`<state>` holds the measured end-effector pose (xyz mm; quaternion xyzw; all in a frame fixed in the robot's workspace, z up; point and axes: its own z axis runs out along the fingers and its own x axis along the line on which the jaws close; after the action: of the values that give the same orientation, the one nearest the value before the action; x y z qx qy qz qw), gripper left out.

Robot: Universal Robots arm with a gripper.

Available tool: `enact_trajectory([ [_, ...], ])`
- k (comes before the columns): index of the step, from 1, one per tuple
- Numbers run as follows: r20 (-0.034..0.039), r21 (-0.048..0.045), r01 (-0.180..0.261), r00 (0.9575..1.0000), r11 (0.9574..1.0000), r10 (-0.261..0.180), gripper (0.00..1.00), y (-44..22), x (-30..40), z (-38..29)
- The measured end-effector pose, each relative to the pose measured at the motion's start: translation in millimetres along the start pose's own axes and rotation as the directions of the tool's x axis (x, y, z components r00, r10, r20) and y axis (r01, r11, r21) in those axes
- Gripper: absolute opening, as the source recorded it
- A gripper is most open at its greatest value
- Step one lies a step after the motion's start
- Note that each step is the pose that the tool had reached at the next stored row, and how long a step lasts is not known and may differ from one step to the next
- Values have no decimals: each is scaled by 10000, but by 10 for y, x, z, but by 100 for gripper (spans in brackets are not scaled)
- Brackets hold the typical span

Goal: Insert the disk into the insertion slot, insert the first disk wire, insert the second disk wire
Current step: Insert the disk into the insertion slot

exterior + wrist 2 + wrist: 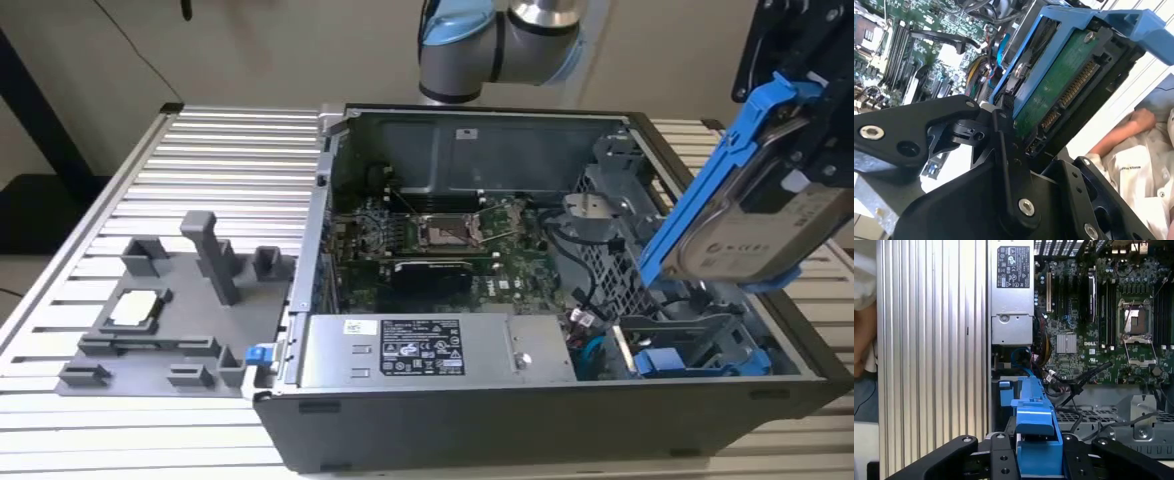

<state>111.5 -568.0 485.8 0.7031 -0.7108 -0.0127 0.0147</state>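
Note:
My gripper (798, 150) is shut on the disk (750, 232), a silver drive in a bright blue carrier. I hold it tilted, end tab up, in the air above the open computer case's right side in the exterior view. The second wrist view shows the disk's green board and connector (1064, 85) just beyond my black fingers (1003, 131). In the first wrist view the blue carrier (1034, 415) sits in my gripper (1036, 460). The insertion slot (678, 330) is the grey cage bay below the disk, above a second blue carrier (701, 362). A loose blue cable (583, 352) lies beside the cage.
The grey labelled power-supply box (414, 350) lies along the case's front and the motherboard (441, 240) behind it. A grey fixture plate (174, 300) rests on the slatted table (227, 160) at the exterior view's left. A person's hand (1144, 122) is near the table.

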Motion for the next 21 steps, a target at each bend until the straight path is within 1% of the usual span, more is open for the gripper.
enact_trajectory([
  [5,-2,18,40,10000,10000,-40,33,-2,0,50],
  [14,-3,100,61,10000,9999,-61,33,-5,-1,135],
  [21,-1,103,61,10000,9999,-61,33,-19,0,229],
])
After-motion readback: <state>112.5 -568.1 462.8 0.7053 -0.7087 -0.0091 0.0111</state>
